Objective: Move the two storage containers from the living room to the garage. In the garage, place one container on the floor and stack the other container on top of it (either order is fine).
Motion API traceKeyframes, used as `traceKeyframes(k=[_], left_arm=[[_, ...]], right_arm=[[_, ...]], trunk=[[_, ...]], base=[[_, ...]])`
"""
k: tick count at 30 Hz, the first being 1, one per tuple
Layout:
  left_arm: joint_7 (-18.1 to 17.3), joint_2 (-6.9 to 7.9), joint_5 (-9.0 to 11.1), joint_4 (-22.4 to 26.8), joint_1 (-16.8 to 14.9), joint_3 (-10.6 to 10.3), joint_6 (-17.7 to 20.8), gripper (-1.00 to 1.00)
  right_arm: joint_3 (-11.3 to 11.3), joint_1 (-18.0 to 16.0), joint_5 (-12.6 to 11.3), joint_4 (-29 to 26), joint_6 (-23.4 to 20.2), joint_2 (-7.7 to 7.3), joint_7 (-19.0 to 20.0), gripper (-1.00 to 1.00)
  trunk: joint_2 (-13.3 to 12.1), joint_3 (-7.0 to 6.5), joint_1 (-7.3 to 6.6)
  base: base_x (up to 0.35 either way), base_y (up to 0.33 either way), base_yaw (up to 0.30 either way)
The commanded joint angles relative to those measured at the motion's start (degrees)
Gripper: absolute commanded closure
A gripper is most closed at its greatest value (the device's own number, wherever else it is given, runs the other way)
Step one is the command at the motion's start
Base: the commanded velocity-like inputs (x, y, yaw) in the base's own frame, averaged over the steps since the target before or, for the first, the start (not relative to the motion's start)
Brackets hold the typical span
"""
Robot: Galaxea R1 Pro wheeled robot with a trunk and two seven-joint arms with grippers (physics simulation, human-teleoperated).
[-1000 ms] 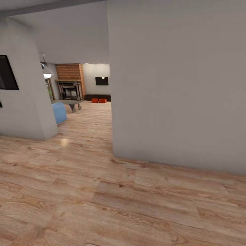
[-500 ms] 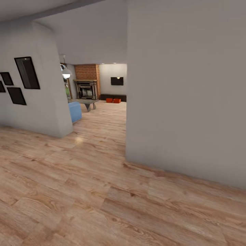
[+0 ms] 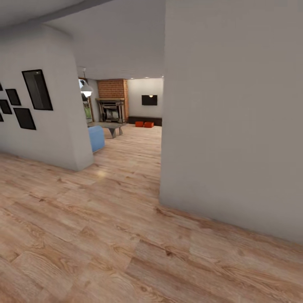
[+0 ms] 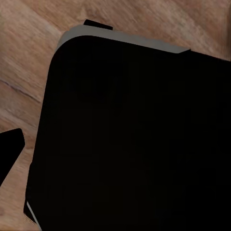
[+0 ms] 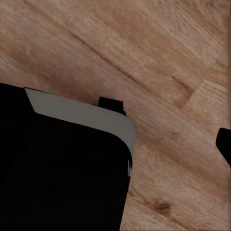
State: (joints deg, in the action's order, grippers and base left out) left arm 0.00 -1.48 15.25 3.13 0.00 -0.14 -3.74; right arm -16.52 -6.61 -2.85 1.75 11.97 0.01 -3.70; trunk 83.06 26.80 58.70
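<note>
Far down the passage, the two storage containers [image 3: 139, 124] [image 3: 148, 124] show as small orange-red boxes side by side on the light wood floor of the living room, just in front of a long low dark bench [image 3: 145, 120]. In the left wrist view, one dark fingertip [image 4: 9, 151] pokes in at the picture's edge over plank floor, beside the robot's black base [image 4: 130, 139]. The right wrist view has another dark fingertip [image 5: 224, 144] at its edge and the same black base [image 5: 57, 173]. Nothing is seen between the fingers.
A big grey wall [image 3: 235, 126] closes the right side, its corner near the middle. A left wall [image 3: 63, 113] carries black frames [image 3: 37, 89]. Beyond stand a blue seat [image 3: 96, 138], a low table [image 3: 107, 125], a brick fireplace [image 3: 111, 109] and a black screen [image 3: 149, 100].
The camera has turned: the passage, the wall corner and the far containers sit further right in the picture, and more black frames show on the left wall.
</note>
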Motion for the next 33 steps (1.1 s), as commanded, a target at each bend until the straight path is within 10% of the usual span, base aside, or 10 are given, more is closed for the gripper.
traceKeyframes(k=[1, 33], left_arm=[[0.0, -0.01, 0.3, 0.0, 0.0, 0.0, -0.1, -1.0], [0.0, -0.01, 0.3, 0.0, 0.0, 0.0, -0.2, -1.0]], right_arm=[[-0.5, -0.1, -0.3, 0.2, 0.3, 0.01, -0.1, -1.0], [-0.4, -0.1, -0.3, 0.2, 0.2, -0.09, -0.2, -1.0]], trunk=[[0.0, 0.01, 0.03], [0.0, -0.3, 0.03]], base=[[0.324, 0.0, 0.159], [0.324, 0.0, 0.144]])
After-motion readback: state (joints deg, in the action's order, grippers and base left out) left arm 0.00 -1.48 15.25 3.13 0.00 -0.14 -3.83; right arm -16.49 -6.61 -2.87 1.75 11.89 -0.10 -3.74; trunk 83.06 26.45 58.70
